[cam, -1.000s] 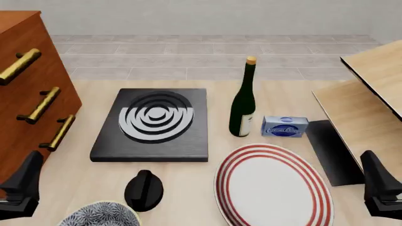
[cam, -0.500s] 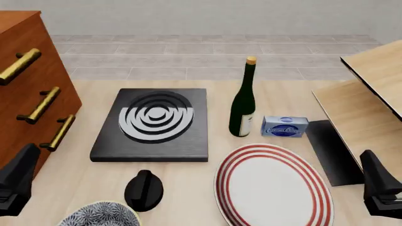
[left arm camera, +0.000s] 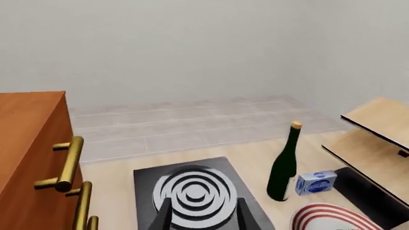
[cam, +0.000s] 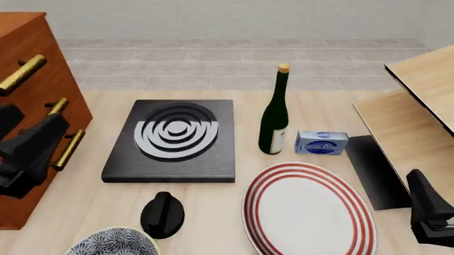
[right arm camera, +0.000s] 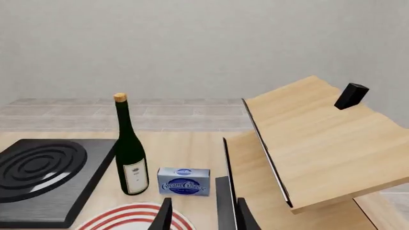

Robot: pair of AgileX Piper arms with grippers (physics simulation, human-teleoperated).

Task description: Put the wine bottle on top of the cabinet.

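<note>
The wine bottle (cam: 274, 118) is seen standing upright on the light wooden table (cam: 312, 109), untouched by either arm, just to the right of a black hob plate (cam: 172, 142) marked with grey concentric rings. A small blue-and-white cream cheese box (cam: 321, 142) is placed just beside the bottle's base on its right, and a white plate with red rim stripes (cam: 309, 209) is laid in front of both.

The cabinet (cam: 21, 101) is found at the table's left edge, well apart from the bottle, with the hob plate lying between them; its brass bar handles (cam: 44, 118) are turned toward the table. The left gripper (cam: 32, 146) is raised in front of the cabinet's lower handles, at the hob plate's left side. In the left wrist view its fingers (left arm camera: 162, 216) are shown spread apart with nothing between them, aimed over the ringed plate.

The right gripper (cam: 429, 210) is held low at the front right corner, near a dark flat panel (cam: 373, 170) and the pale slanted boards (cam: 411, 114). In the right wrist view its fingers (right arm camera: 164, 216) are likewise parted and empty.

A black knob-like object (cam: 162, 213) and the edge of a blue-patterned bowl (cam: 114, 242) are set at the near edge, in front of the hob plate.
</note>
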